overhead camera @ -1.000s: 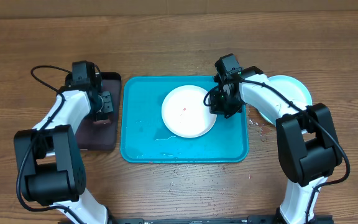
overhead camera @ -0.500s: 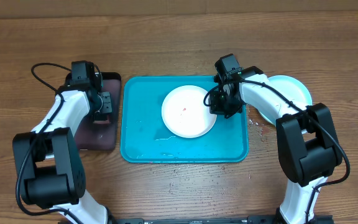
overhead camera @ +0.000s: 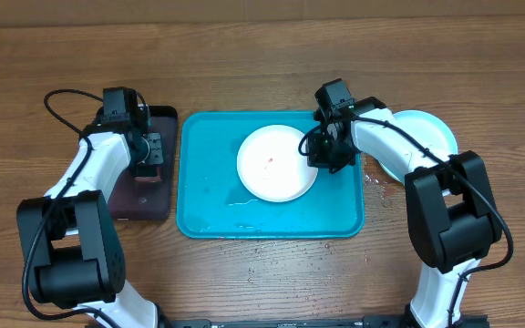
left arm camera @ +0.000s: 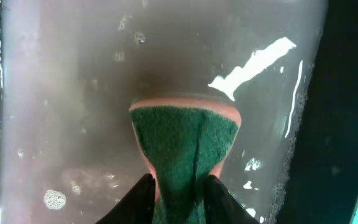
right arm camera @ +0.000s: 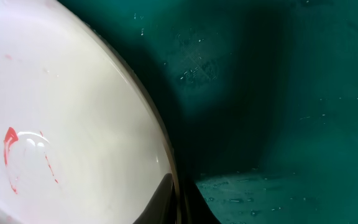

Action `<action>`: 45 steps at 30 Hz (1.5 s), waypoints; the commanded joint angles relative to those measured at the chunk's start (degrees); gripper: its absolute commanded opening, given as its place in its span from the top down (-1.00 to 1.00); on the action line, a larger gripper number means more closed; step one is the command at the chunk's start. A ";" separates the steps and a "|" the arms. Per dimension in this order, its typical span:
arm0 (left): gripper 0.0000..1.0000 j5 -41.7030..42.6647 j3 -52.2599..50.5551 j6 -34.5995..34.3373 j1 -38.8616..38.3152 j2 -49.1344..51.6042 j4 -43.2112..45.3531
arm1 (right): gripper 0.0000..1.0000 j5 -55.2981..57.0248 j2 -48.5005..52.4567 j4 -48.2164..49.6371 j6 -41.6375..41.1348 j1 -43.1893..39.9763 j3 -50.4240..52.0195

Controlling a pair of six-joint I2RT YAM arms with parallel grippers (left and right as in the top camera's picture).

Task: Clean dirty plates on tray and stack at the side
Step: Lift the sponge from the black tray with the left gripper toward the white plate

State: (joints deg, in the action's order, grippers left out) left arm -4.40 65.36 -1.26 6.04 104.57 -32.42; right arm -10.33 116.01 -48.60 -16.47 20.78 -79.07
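A white plate (overhead camera: 276, 164) with a small red smear (right arm camera: 10, 142) lies on the turquoise tray (overhead camera: 208, 205). My right gripper (overhead camera: 322, 153) is shut on the plate's right rim, one finger over the rim and one under it (right arm camera: 178, 202). A light cyan plate (overhead camera: 429, 130) rests on the table right of the tray, partly hidden by the right arm. Over the black tray (overhead camera: 144, 202), my left gripper (overhead camera: 150, 164) is shut on a green and pink sponge (left arm camera: 182, 140), pinched between both fingers (left arm camera: 180, 196).
The black tray (left arm camera: 61, 93) holds soapy water with foam spots and sits just left of the turquoise tray. A little water lies on the turquoise tray floor (overhead camera: 241, 201) in front of the white plate. Bare wooden table surrounds both trays.
The left arm has shifted very slightly over the black tray. The right gripper and the white plate have not moved.
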 commanded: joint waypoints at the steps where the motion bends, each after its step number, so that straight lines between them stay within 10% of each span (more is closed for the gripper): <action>1: 0.29 -0.46 -0.17 -0.26 0.37 -0.79 0.31 | 0.92 0.42 0.50 0.07 0.02 0.26 0.37; 17: 0.46 -0.44 -4.28 -0.70 0.42 -0.76 2.73 | 0.93 0.44 0.50 0.09 0.02 0.26 0.37; 20: 0.91 -0.26 -4.52 -0.72 0.42 -0.76 2.67 | 0.93 0.44 0.50 0.07 0.02 0.26 0.37; 28: 0.92 1.64 -1.62 -2.64 0.42 -2.56 1.44 | 0.93 0.44 0.50 -0.13 0.04 0.26 0.37; 45: 0.92 34.64 -0.70 6.43 14.71 -12.63 -1.57 | 0.93 0.46 0.50 -0.33 0.02 0.26 0.37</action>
State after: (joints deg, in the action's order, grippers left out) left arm 19.40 63.48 2.20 18.39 94.72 -33.41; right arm -10.33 116.01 -48.73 -16.47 20.78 -79.07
